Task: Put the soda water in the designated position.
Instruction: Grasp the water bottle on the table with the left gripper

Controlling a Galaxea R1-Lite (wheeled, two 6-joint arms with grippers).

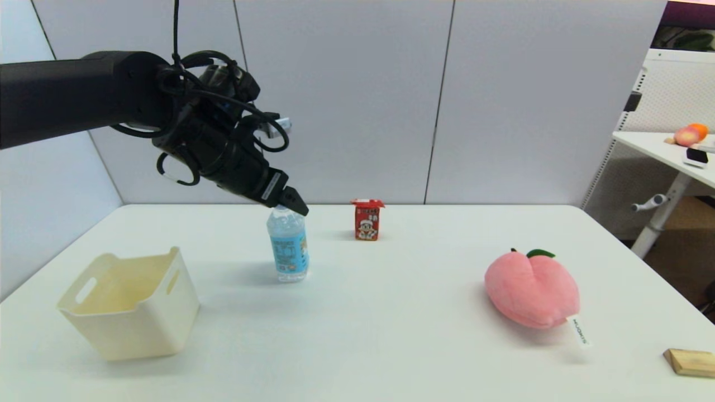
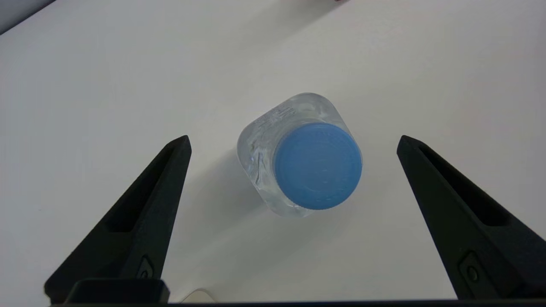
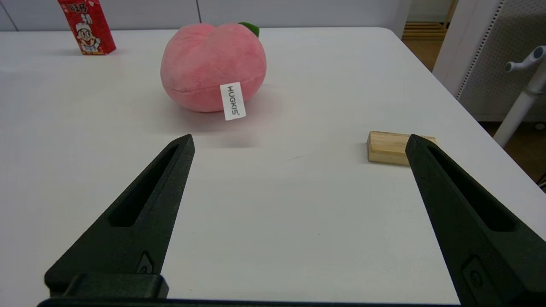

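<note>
White table (image 1: 391, 312), soda water (image 1: 288, 248) upright mid-table

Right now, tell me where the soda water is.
The soda water stands upright left of centre, between the cream bin and red carton, under the open left gripper.

The soda water (image 1: 288, 245) is clear glossy plastic with a matt blue cap. The bin (image 1: 129, 304) looks like smooth cream plastic, the peach (image 1: 530, 289) is fuzzy pink plush, and the block (image 1: 690, 362) is bare pale wood. The bench (image 1: 357, 335) is smooth matt white, and the left end effector (image 2: 294, 143) has matt black plastic fingers.
</note>
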